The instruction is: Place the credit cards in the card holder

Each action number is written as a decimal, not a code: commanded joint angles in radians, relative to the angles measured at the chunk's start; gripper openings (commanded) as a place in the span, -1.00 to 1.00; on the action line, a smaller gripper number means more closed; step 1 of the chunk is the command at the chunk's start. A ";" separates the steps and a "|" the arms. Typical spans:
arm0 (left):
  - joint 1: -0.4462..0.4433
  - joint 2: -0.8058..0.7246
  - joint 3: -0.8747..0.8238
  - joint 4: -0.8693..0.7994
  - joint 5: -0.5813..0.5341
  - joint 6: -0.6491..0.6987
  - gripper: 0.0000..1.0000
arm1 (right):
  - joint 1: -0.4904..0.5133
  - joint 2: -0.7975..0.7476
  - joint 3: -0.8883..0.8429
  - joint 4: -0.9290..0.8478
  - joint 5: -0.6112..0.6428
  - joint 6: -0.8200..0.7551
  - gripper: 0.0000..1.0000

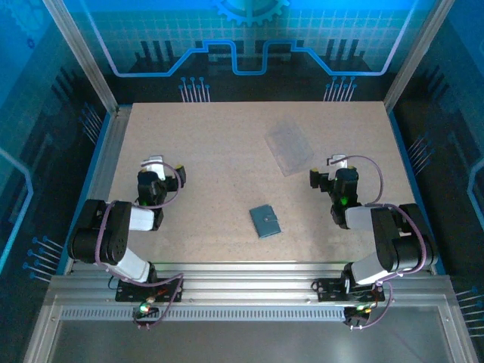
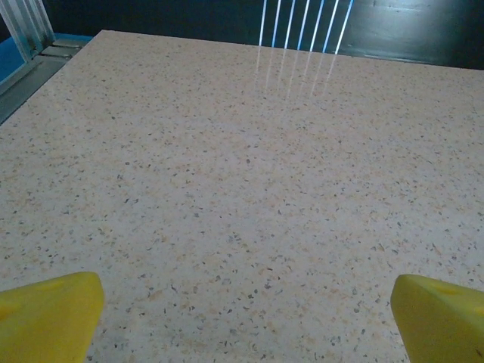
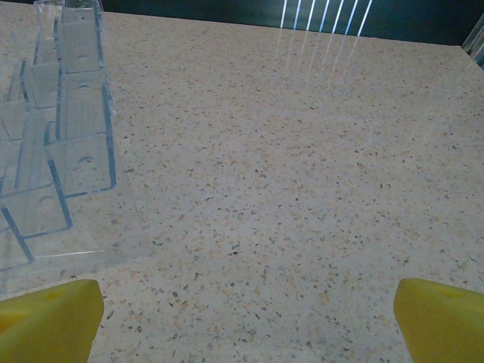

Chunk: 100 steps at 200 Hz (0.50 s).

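The card holder [image 1: 265,220], a small dark teal-grey wallet, lies shut on the table near the front middle, between the two arms. The credit cards are out of view. My left gripper [image 1: 165,166] hovers over the left part of the table, well left of the wallet; its yellow fingertips [image 2: 53,314] stand wide apart over bare tabletop, so the left gripper [image 2: 246,318] is open and holds nothing. My right gripper [image 1: 327,168] is right of the wallet and beyond it. The right gripper [image 3: 248,318] is open too, with only tabletop between its fingertips [image 3: 442,318].
A clear plastic tray [image 1: 289,147] with several compartments lies at the back, right of centre; the tray [image 3: 60,144] sits just left of and ahead of my right gripper. Metal frame posts [image 1: 79,53] and blue walls bound the speckled table [image 1: 219,151].
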 commanded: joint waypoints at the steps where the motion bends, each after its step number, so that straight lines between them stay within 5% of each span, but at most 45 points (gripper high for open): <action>1: -0.004 -0.011 0.008 -0.005 0.020 0.007 0.98 | 0.012 0.008 0.012 0.020 0.009 -0.008 1.00; 100: -0.004 -0.011 0.030 -0.047 0.110 0.043 0.98 | 0.011 0.008 0.012 0.020 0.009 -0.008 1.00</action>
